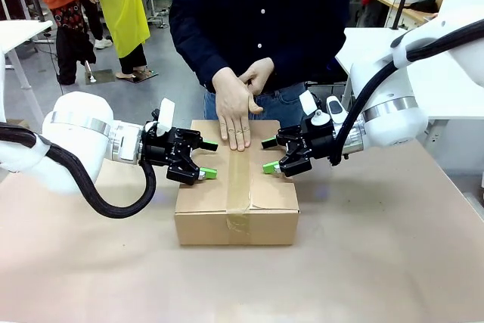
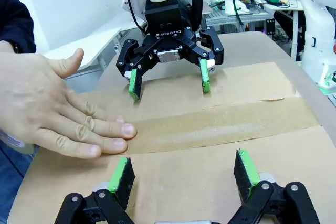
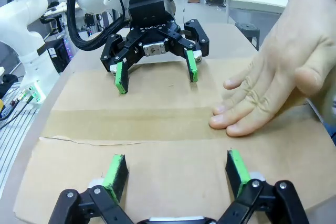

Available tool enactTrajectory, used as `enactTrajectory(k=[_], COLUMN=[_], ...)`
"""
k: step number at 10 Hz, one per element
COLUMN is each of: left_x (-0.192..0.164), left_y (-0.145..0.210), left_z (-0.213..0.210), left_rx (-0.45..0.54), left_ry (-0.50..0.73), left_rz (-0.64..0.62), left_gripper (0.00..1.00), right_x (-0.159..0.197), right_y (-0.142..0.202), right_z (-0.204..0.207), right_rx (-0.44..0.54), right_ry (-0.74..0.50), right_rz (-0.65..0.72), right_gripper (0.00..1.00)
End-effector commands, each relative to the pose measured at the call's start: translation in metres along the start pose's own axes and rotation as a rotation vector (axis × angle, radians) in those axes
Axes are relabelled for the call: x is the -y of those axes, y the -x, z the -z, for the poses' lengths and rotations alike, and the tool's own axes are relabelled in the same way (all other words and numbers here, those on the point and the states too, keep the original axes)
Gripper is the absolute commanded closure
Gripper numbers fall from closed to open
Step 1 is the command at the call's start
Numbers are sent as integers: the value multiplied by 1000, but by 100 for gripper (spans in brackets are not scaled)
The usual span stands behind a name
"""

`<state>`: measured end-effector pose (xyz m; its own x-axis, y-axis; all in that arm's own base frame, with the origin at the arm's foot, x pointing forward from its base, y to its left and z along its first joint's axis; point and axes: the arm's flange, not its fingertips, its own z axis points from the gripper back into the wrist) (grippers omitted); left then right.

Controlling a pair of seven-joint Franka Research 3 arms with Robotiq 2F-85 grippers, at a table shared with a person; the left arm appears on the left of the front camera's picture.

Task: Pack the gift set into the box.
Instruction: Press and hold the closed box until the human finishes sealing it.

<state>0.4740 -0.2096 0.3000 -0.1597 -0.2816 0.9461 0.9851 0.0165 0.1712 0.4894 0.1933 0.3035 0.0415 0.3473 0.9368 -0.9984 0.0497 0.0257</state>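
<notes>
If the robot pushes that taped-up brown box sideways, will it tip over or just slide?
Probably slide: the box is low, wide and flat on the table. Its taped top looks stiff. The person's hand pressing on it may resist a push.

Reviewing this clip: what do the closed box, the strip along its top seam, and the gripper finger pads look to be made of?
The box: brown cardboard, matte, probably corrugated; folded flaps meet at a seam.
The strip: likely brown packing tape, slightly glossier than the flaps, smoothed by the person's hand.
Pads on the left gripper and right gripper: bright green, matte, possibly rubber or soft plastic; I cannot tell which.
</notes>
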Motion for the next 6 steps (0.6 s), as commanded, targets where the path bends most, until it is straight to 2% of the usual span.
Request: enactTrajectory(k=[1,6], left_x=[1,1], left_y=[2,2], left_z=[-1,-1], left_rx=[3,3], left_ry=[11,11], left_rz=[6,6], left_gripper=[0,0], right_x=[0,0], right_y=[0,0], right_z=[1,1], right_rx=[2,2], right_ry=[2,2], right_rz=[-3,-3], right_gripper=[0,0])
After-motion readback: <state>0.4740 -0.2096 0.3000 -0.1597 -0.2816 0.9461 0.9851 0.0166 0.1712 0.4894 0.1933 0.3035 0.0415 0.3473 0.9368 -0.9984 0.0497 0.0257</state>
